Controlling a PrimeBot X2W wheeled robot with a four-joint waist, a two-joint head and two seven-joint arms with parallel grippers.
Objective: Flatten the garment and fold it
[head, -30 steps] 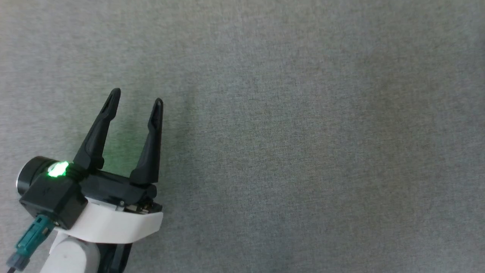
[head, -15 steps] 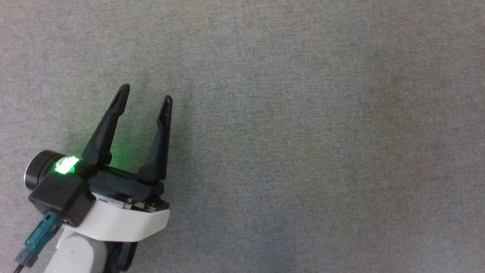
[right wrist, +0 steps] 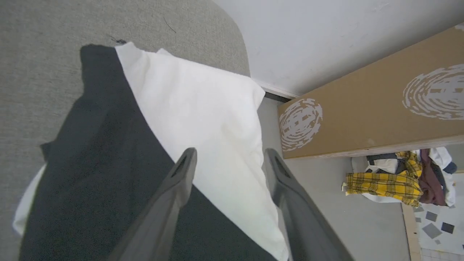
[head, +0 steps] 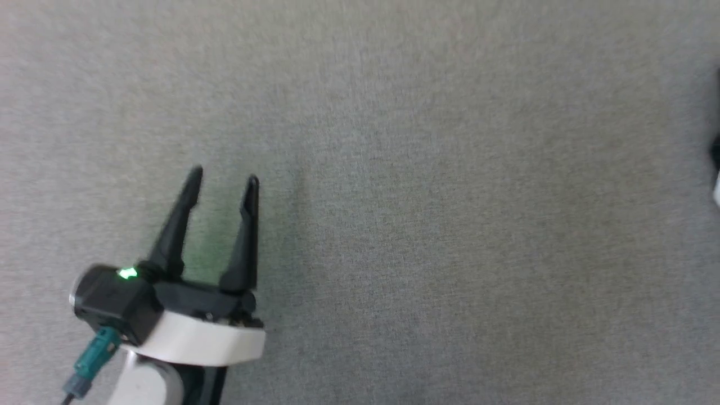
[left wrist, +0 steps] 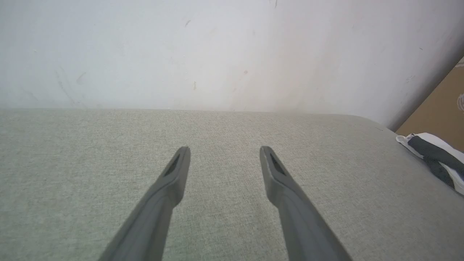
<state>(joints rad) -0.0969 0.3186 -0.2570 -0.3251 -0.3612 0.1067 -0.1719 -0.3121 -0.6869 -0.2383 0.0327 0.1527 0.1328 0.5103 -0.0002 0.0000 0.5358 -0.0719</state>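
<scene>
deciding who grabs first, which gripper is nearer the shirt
Right. The right gripper is open close above the shirt; the left gripper is open over the bare grey surface, with the shirt far off to its right.

Right gripper (right wrist: 230, 152): two long dark fingers spread apart, nothing between them, positioned over a soft two-tone T-shirt (right wrist: 203, 98) with a black panel beside a white one. It is not touching the shirt. The shirt lies on a grey woven fabric surface (right wrist: 36, 54) near its rounded corner. Beyond are a white wall (right wrist: 308, 36), a long brown cardboard box (right wrist: 362, 119) with white fingerprint-like prints, and a heap of clothes (right wrist: 380, 181), one yellow plaid, on a grey floor (right wrist: 319, 217).
</scene>
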